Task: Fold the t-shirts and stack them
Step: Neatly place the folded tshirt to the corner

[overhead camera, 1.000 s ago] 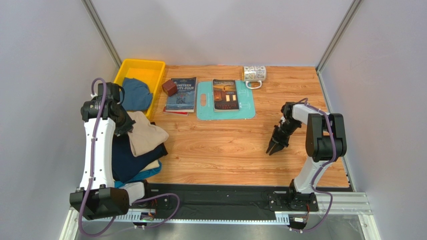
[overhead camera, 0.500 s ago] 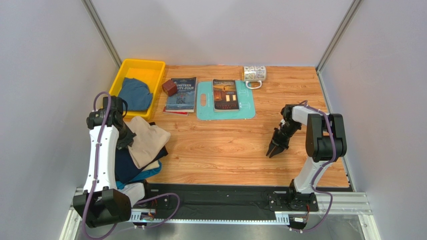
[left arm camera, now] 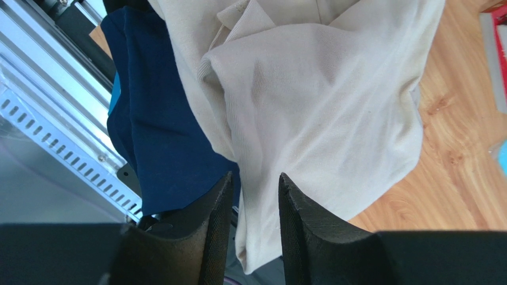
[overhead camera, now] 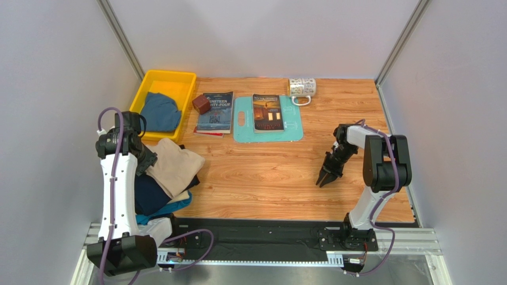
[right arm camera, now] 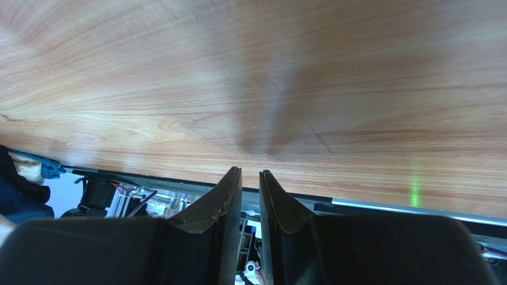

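Note:
A beige t-shirt (overhead camera: 177, 168) lies crumpled on top of a dark navy t-shirt (overhead camera: 149, 195) at the table's near left. A teal t-shirt (overhead camera: 180, 205) peeks out beneath them. A dusty blue t-shirt (overhead camera: 159, 111) lies in the yellow bin. My left gripper (overhead camera: 147, 162) is at the beige shirt's left edge. In the left wrist view the beige shirt (left arm camera: 321, 101) and the navy shirt (left arm camera: 160, 136) fill the frame, and the left gripper (left arm camera: 253, 184) stands apart with the beige hem loose in its gap. My right gripper (overhead camera: 324, 177) is slightly open and empty just above bare wood, as the right wrist view (right arm camera: 250, 173) shows.
The yellow bin (overhead camera: 180, 81) stands at the back left. Beside it are a brown cube (overhead camera: 201, 104), a book (overhead camera: 215, 111), a light-teal board (overhead camera: 239, 122) with a second book (overhead camera: 267, 113) on it, and a mug (overhead camera: 302, 87). The black rail (overhead camera: 256, 231) runs along the near edge.
My left arm dropped and drew toward the near left. The beige shirt went from bunched and raised to spread lower over the navy one. The right arm stayed still.

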